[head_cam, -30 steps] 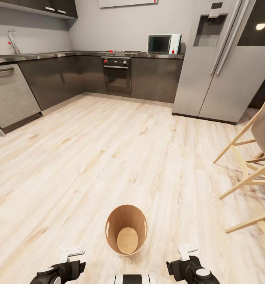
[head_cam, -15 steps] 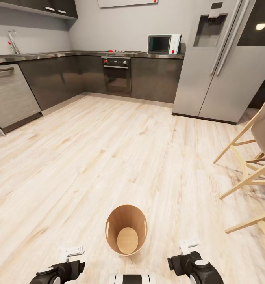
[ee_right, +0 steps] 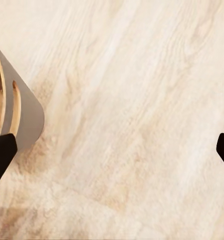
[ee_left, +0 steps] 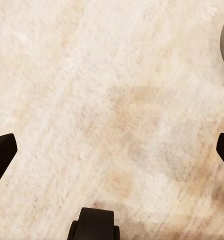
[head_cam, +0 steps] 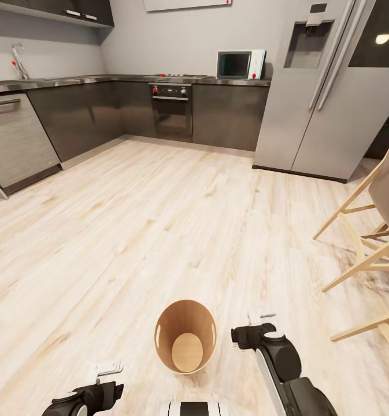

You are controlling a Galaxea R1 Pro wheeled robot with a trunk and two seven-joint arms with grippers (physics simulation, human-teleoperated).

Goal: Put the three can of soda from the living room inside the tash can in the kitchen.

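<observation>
Tash can (head_cam: 185, 335) lower centre, upright; right end effector (head_cam: 258, 319) just right of it, nearer, spread, empty.

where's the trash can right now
In the head view the trash can stands on the pale wood floor, low and centre, between both grippers, nearer the right gripper.

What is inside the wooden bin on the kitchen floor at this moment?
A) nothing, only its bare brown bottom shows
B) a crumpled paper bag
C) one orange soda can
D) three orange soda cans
A: the head view looks straight into the trash can and shows smooth brown walls and a bare round bottom, with no can in it.
</observation>
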